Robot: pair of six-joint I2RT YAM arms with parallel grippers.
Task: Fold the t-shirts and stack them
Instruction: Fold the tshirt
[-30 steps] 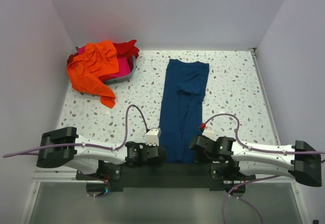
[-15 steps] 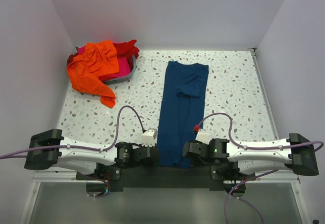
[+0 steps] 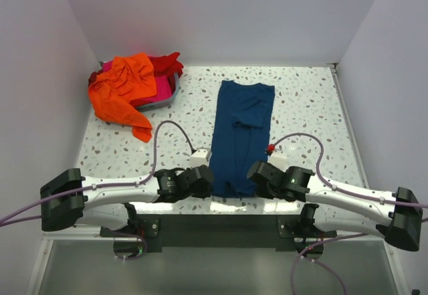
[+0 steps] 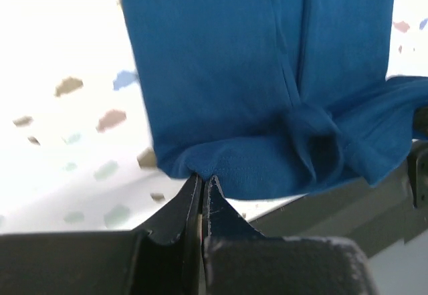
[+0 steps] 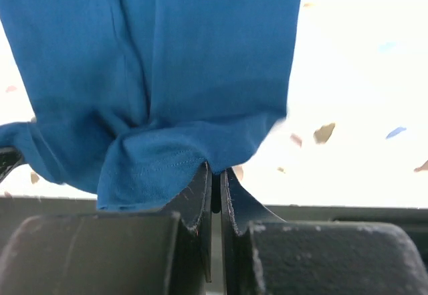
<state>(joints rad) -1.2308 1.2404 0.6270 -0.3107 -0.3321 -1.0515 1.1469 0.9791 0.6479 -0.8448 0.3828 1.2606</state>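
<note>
A navy blue t-shirt (image 3: 241, 134) lies folded into a long strip down the middle of the speckled table. My left gripper (image 3: 211, 181) is shut on its near left corner (image 4: 200, 168). My right gripper (image 3: 253, 178) is shut on its near right corner (image 5: 200, 158). Both corners are lifted a little off the table and the hem bunches between them. The orange t-shirt (image 3: 124, 91) spills over the front of a grey bin (image 3: 167, 97) at the back left, with the red t-shirt (image 3: 167, 64) and the magenta pink t-shirt (image 3: 157, 94) in it.
White walls close in the table at the back, left and right. A black rail (image 3: 221, 225) runs along the near edge under both arms. Purple cables (image 3: 167, 148) loop above each wrist.
Both grippers have moved away from the near edge toward the back, carrying the navy shirt's near hem with them. The strip now looks shorter on the table.
</note>
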